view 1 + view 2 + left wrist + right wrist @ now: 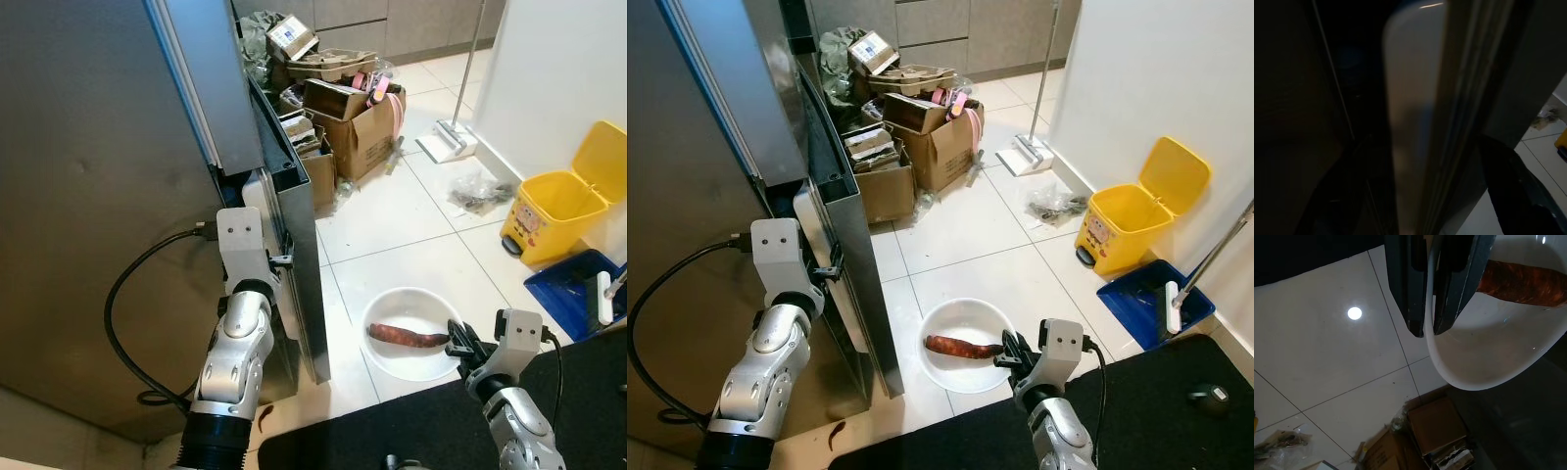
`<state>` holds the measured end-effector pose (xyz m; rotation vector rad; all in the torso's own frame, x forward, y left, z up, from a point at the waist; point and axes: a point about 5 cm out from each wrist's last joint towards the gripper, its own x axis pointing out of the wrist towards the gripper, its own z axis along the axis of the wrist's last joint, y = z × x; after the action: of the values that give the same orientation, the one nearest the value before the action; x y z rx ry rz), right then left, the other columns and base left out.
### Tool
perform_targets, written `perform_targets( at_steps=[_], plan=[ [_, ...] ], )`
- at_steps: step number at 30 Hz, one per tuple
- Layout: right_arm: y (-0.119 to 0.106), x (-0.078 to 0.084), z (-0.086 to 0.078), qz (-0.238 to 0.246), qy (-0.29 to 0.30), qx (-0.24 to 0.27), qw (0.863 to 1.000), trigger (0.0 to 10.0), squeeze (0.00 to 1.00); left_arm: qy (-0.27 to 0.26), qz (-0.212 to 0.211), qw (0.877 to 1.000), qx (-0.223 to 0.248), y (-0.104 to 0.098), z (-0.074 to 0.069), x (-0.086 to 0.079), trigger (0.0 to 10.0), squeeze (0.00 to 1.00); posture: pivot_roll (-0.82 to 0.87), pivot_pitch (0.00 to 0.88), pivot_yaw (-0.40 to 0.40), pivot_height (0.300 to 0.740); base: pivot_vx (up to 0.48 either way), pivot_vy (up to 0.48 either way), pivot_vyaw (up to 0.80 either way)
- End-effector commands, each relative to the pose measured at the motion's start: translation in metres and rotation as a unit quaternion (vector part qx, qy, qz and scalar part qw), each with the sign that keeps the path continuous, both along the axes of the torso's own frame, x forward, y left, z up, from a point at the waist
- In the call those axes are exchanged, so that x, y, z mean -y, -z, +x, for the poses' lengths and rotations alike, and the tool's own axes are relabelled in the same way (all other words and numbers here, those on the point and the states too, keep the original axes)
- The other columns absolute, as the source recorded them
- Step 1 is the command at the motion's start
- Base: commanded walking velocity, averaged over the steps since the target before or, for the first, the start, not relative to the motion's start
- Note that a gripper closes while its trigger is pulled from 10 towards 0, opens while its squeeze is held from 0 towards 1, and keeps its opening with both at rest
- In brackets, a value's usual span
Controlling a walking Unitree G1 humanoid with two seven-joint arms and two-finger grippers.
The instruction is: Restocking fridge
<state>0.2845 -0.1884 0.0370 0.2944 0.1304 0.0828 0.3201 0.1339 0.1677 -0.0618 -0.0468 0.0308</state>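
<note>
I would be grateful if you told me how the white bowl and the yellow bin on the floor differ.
The white bowl is round, low and wide; the yellow bin is tall and boxy. The bowl has no lid and holds a sweet potato; the bin has a hinged lid standing open. The right pincer grips the bowl's rim, while the bin stands untouched by the wall. Only the bin rests on the tiled floor.

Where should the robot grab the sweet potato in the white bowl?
Probably around the middle of the sweet potato, coming from above. It lies flat and long across the bowl, so pinching across its narrow width should hold best, while the low rim blocks a sideways reach. The right pincer is pinching the bowl's rim instead, nearly shut on it.
</note>
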Motion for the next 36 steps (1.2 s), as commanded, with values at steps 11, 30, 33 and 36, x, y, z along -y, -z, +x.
perform_targets(
  at_steps=[11,30,33,36],
  plan=[
    [0.004,-0.001,-0.003,-0.001,0.000,-0.006,1.000,10.0,0.00,0.147,-0.036,0.988,-0.038,0.013,-0.017,0.021,10.0,0.00,-0.09,0.164,0.031,0.717,0.000,0.000,0.00],
    [-0.045,-0.050,0.018,-0.009,-0.143,0.092,0.985,10.0,0.00,0.135,0.036,0.989,-0.041,0.022,-0.028,0.000,10.0,0.00,-0.08,0.165,0.033,0.717,0.000,0.000,0.00],
    [-0.057,-0.062,0.026,-0.009,-0.176,0.112,0.978,10.0,0.00,0.131,0.047,0.989,-0.048,0.024,-0.031,-0.006,10.0,0.00,-0.07,0.168,0.036,0.717,0.000,0.000,0.00],
    [-0.064,-0.069,0.032,-0.011,-0.193,0.121,0.974,10.0,0.00,0.109,0.060,0.991,-0.050,0.025,-0.031,-0.014,10.0,0.00,-0.07,0.169,0.037,0.717,0.000,0.000,0.00]
  ],
)
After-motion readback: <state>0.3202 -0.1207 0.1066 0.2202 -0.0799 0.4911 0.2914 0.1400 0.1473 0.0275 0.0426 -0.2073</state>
